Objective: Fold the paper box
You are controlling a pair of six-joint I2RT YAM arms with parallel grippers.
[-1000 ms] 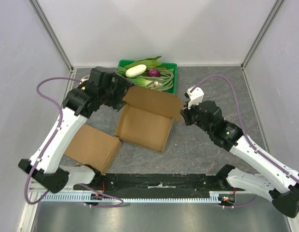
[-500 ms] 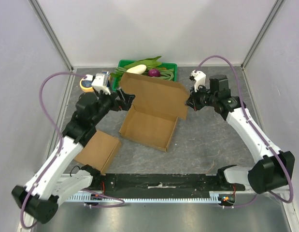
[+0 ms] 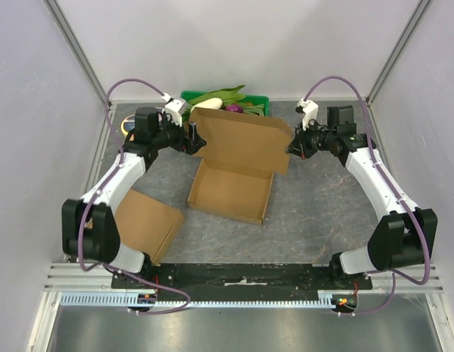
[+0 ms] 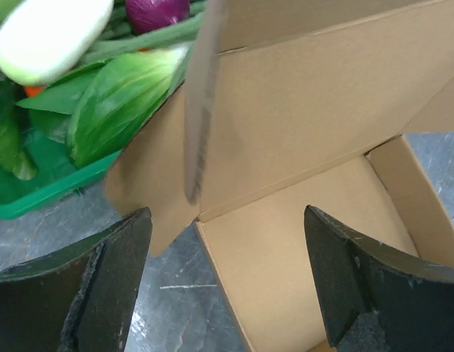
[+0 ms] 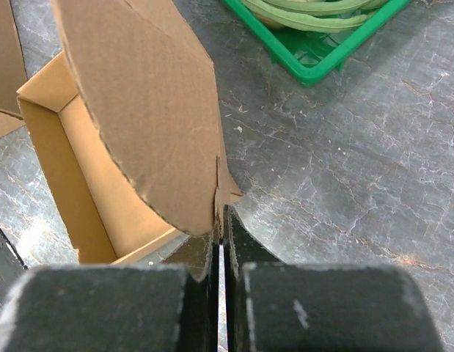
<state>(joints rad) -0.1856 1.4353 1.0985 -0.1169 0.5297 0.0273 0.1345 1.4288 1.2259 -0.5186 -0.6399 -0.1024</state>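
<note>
**Lid raised, its long edge running from one arm to the other**

The paper box (image 3: pixel 230 192) sits in the middle of the bench (image 3: pixel 322 213), open side up, with the lid (image 3: pixel 245 143) standing on its far hinge so that its long axis runs left to right. The right end effector (image 3: pixel 291 149) has its fingers together, apparently pinching the lower corner of the right flap (image 5: pixel 146 110). The left end effector (image 3: pixel 191 137) holds its fingers wide apart. The left flap (image 4: pixel 201 103) stands edge-on just ahead of it, in line with the gap and touching neither finger. The left arm looks to be the free one and is nearest that flap. Turning the flap inward probably means pushing rightward along the lid.
</note>
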